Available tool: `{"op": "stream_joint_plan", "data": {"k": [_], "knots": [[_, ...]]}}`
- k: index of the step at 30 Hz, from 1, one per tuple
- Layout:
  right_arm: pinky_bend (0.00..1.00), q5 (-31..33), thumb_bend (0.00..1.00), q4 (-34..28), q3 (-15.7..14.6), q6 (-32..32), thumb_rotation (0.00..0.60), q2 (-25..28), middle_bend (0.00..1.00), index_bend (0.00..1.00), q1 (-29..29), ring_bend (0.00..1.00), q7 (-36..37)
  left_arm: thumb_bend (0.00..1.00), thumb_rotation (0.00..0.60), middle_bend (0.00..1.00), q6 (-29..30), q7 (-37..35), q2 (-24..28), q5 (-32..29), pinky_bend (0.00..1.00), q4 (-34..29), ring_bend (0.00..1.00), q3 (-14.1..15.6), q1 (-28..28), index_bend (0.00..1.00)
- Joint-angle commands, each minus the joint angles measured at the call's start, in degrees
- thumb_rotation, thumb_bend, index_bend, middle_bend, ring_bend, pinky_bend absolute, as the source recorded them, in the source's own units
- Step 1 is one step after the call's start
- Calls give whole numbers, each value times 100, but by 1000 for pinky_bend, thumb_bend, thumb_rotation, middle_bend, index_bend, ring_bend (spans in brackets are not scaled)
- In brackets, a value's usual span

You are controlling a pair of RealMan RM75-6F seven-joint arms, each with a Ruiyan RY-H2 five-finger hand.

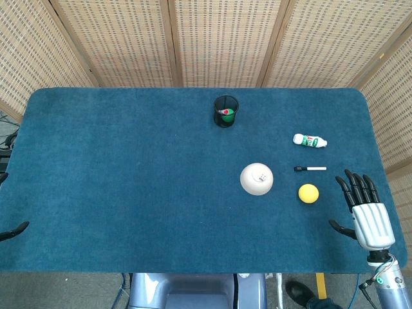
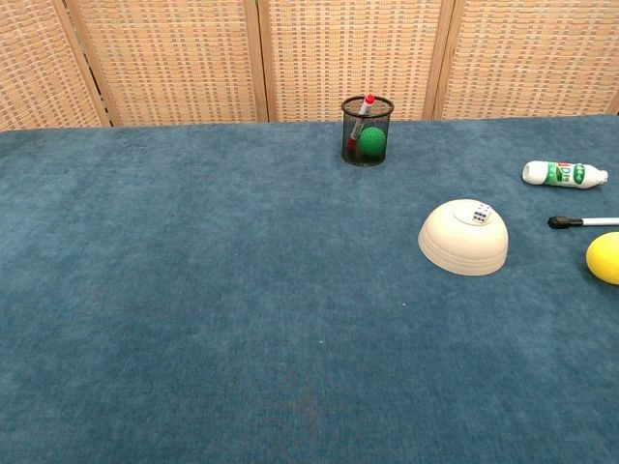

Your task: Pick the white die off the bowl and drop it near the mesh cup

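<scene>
A cream bowl (image 1: 256, 179) (image 2: 463, 239) lies upside down on the blue table, right of centre. The white die (image 1: 262, 176) (image 2: 479, 214) sits on top of it. The black mesh cup (image 1: 225, 111) (image 2: 368, 130) stands at the far middle and holds a green ball and a red-capped pen. My right hand (image 1: 364, 203) hovers flat at the table's front right, fingers spread and holding nothing, well right of the bowl. Of my left hand only dark fingertips (image 1: 14, 230) show at the left edge of the head view. The chest view shows neither hand.
A yellow ball (image 1: 308, 193) (image 2: 604, 257) lies between the bowl and my right hand. A black-and-white marker (image 1: 310, 168) (image 2: 583, 221) and a small white bottle (image 1: 309, 140) (image 2: 565, 174) lie further back on the right. Woven screens stand behind the table.
</scene>
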Motion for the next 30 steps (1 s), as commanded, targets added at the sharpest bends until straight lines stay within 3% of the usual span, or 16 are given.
{"op": "stream_joint_plan", "data": {"k": [1,9,13,16,23,30], "knots": [[0,0,0,58,69,-37,600,-32,0,52,-20,0,100,0,600,0,-11,27,-13,-11,0,6,0,-1,-5,0],[0,-344,6,15,121,-697,600,94,0,172,397,0,1005,0,600,0,-86,152,-62,-70,0,-8,0,-25,-48,0],[0,-565,151,11,269,-1130,600,183,0,289,852,0,1513,0,600,0,-224,244,-90,-168,0,5,0,-38,-105,0],[0,-623,239,48,430,-1703,600,183,0,322,1339,0,1778,0,600,0,-257,286,-104,-255,0,-5,0,-74,-124,0],[0,-382,323,191,655,-2935,600,-3,0,358,2125,0,1760,0,600,0,-426,307,-94,-371,0,-4,0,-93,-190,0],[0,-253,337,938,684,-3385,600,-646,0,368,2452,0,1476,0,600,0,-550,291,-92,-456,0,36,0,-119,-251,0]]}}
